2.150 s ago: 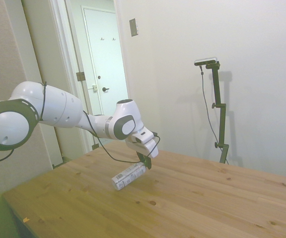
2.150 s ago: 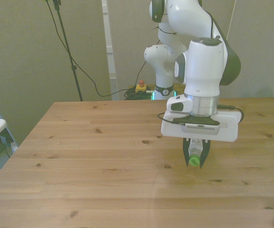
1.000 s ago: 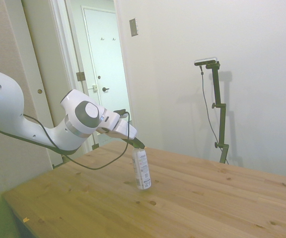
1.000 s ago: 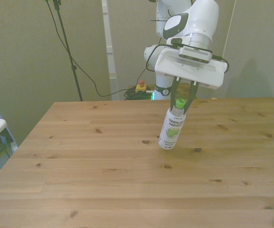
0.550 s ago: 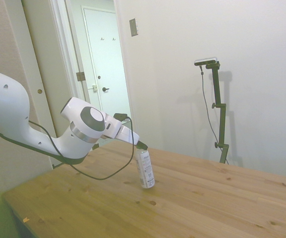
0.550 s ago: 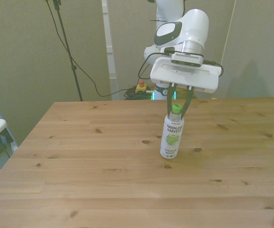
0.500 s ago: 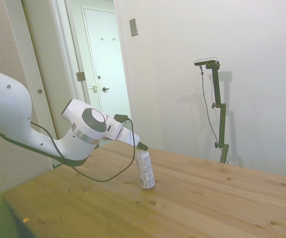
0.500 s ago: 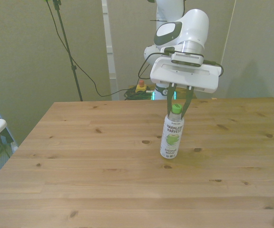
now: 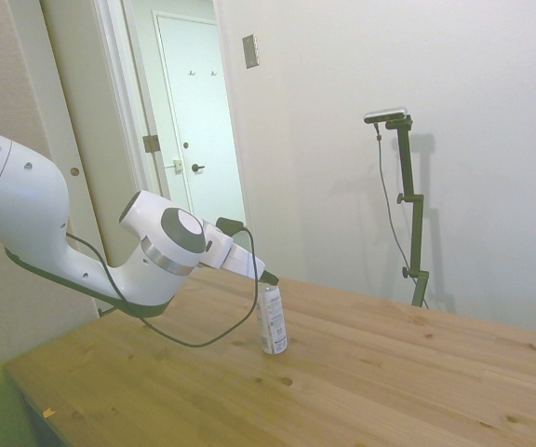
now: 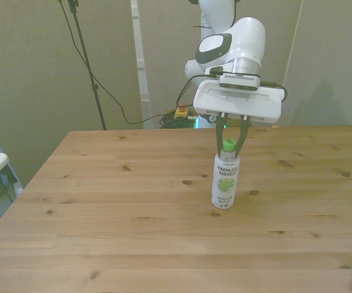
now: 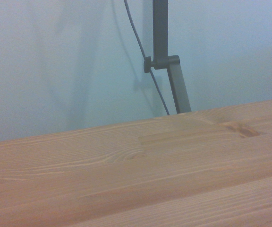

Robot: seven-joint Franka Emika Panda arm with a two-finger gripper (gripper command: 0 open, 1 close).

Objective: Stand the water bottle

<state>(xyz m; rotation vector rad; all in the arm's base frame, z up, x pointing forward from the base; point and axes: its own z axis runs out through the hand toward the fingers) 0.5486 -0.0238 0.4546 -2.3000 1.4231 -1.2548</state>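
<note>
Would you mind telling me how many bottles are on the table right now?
1. The bottle stands upright near the table's middle, its green cap between the gripper's fingers. None seems hidden.

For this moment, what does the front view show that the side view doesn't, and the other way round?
Only the front view shows the water bottle's green cap, readable label, and the gripper with its jaws either side of the cap, holding the bottle. Only the side view shows the doorway behind the arm and the bottle's slim profile from the flank. Both show the bottle upright on the wooden table, base down, with the gripper at its top.
</note>
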